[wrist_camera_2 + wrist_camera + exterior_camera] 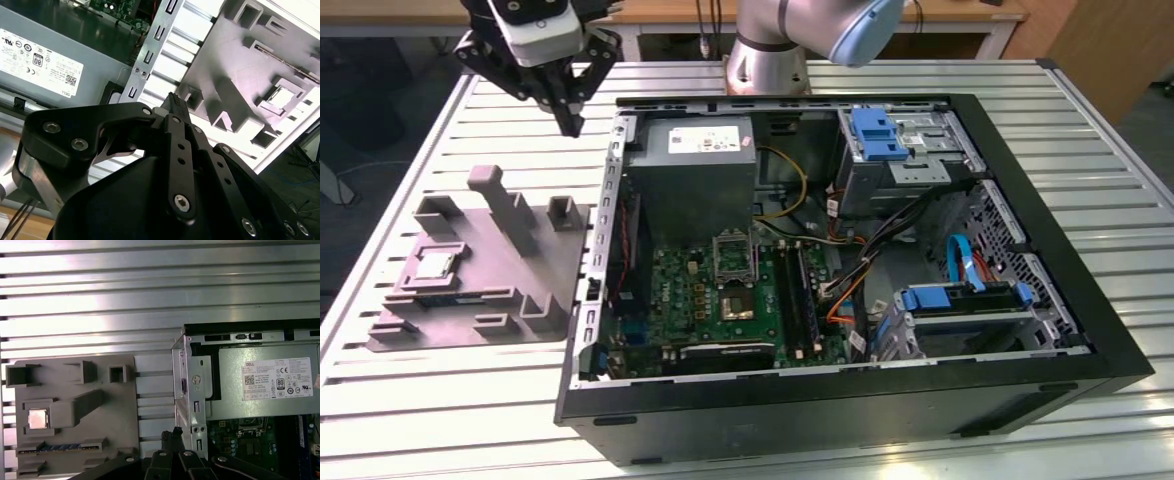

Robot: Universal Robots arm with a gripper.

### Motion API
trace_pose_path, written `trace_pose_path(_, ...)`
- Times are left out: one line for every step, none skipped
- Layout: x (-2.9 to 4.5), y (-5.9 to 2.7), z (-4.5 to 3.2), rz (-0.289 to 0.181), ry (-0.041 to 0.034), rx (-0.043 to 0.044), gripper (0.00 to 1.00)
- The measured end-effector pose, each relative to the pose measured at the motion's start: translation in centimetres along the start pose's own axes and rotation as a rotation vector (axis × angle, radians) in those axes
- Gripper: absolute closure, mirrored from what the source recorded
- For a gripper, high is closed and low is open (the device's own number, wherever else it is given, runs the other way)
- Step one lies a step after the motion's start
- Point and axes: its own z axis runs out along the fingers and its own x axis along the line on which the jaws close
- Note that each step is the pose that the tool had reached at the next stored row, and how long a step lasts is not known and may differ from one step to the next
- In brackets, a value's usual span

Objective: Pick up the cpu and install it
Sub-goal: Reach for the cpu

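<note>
The cpu (434, 264) is a small silvery square lying flat in a recess of the grey plastic fixture (507, 285), on the exterior view's left. It also shows in both wrist views as the cpu (38, 418) (283, 98), still in that recess. My gripper (570, 126) hangs high over the slatted table, beyond the fixture and beside the case's corner. Its black fingers meet at one tip, shut with nothing between them, as the gripper (173, 99) (173, 432) shows. On the motherboard the socket (738, 304) lies bare, with its black frame (731, 250) swung open.
An open black computer case (1110, 330) takes up the middle and the exterior view's right. Inside are the grey power supply (700, 170), cables and blue drive brackets (877, 132). The fixture has upright posts (487, 185). The arm's base (767, 65) stands behind the case.
</note>
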Motion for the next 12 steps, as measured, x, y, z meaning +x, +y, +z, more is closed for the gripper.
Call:
trace_pose_path(0.04,0.0,0.0,0.0,0.0,0.0,0.89)
trace_pose_path(0.07,-0.01,0.01,0.0,0.0,0.0,0.89)
trace_pose_path(0.11,-0.01,0.01,0.0,0.0,-0.0001,0.89)
trace_pose_path(0.15,-0.01,0.02,0.0,0.0,0.0,0.89)
trace_pose_path(0.18,-0.01,0.02,0.0,0.0,-0.0001,0.89)
trace_pose_path(0.2,-0.02,0.02,0.0,0.0001,0.0,0.89)
trace_pose_path(0.21,-0.02,0.02,0.0,0.0001,0.0,0.89)
trace_pose_path(0.23,-0.02,0.02,0.0,0.0,0.0,0.89)
trace_pose_path(0.24,-0.02,0.02,0.0,0.0,0.0,0.89)
trace_pose_path(0.24,-0.02,0.02,0.0,0.0,-0.0001,0.89)
trace_pose_path(0.24,-0.02,0.02,0.0,0.0,-0.0001,0.89)
trace_pose_path(0.24,-0.02,0.02,0.0,0.0001,0.0,0.89)
